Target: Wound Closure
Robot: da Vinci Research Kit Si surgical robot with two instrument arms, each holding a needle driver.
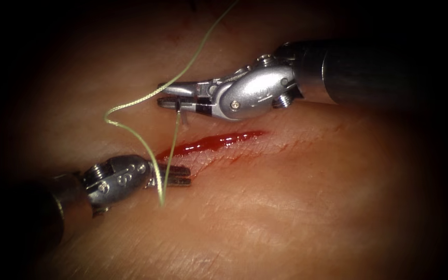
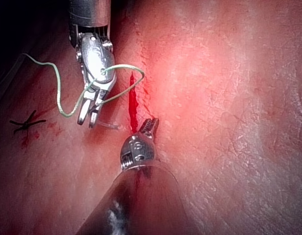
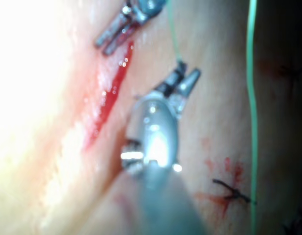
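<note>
- The needle [image 1: 182,118] is clamped in the right pincer [image 1: 164,95]. Only a short pale stretch of it sticks out under the tips, so where along its curve it is held cannot be told. The left wrist view shows it as a faint pale sliver [image 2: 109,126] running from those tips toward the cut.
- The needle hangs just above the tissue [image 1: 312,207] and is not sunk into it. Whether its lower end touches the surface is unclear.
- The right pincer [image 2: 88,121] lies beyond the left half of the cut [image 1: 219,140] and points toward the picture's left.
- The green thread [image 1: 130,103] drops from the top of the endoscope view and passes the right pincer's tips. It bends into a loop left of them, then hangs down in the air in front of the left pincer [image 1: 186,175]. A second strand falls from the needle (almost straight) to the same spot.
- The left pincer lies low at the left end of the cut, its tips a little apart and gripping nothing. Both strands cross in front of it.
- The cut is a narrow slit filled with glistening red fluid [image 1: 203,145], seen also in the wrist views [image 2: 132,105] [image 3: 111,98].
- Well away from the cut, a dark knotted stitch [image 2: 26,122] sits in the tissue with red smears around it [image 3: 231,193].
</note>
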